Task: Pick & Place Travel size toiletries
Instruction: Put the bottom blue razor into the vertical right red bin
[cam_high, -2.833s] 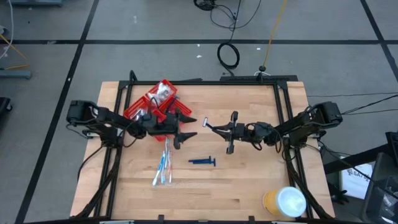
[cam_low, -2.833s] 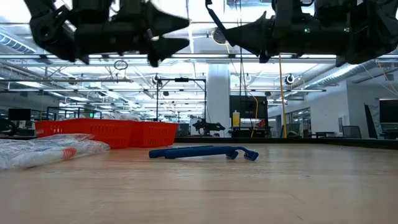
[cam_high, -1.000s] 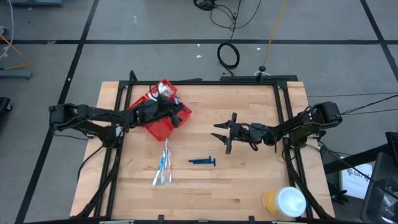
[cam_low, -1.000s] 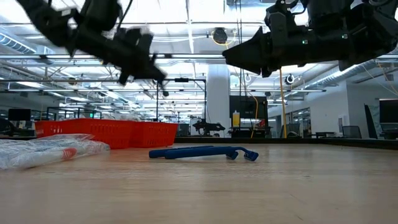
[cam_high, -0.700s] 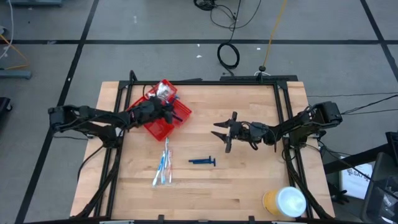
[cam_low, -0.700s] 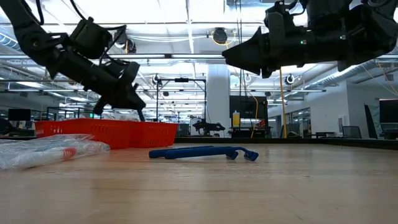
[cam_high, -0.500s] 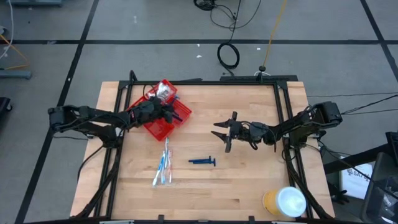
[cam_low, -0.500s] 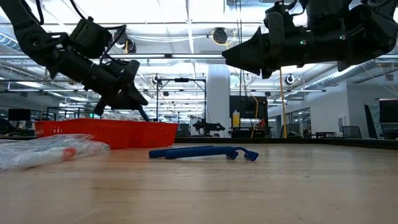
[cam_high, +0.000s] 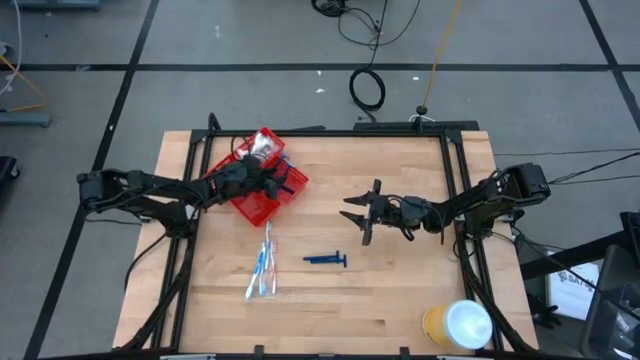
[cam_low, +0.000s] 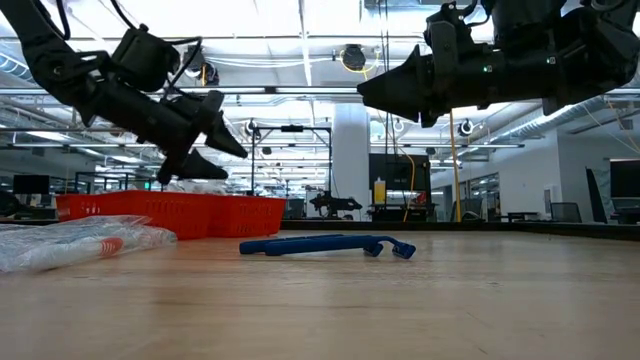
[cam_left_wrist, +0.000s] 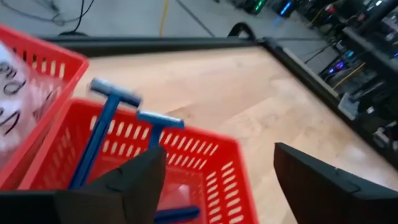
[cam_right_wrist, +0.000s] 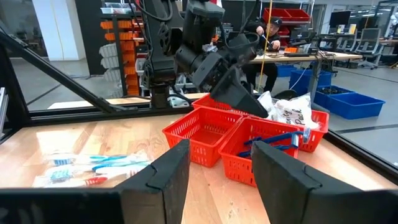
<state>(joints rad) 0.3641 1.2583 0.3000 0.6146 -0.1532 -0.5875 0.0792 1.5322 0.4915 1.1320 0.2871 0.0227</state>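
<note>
Two blue razors (cam_left_wrist: 118, 134) lean on the red tray (cam_high: 252, 203) wall beneath the open, empty left gripper (cam_low: 205, 140); withdrawing carelessly could tip them out. Right gripper (cam_high: 352, 215) waits, jaws parted, empty.

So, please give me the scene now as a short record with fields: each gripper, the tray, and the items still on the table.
left gripper: open, above the red tray
right gripper: over mid table, holds nothing
tray contents: blue razors, white packets
on table: two blue razors, wrapped toothbrushes
table corner: yellow roll
</note>
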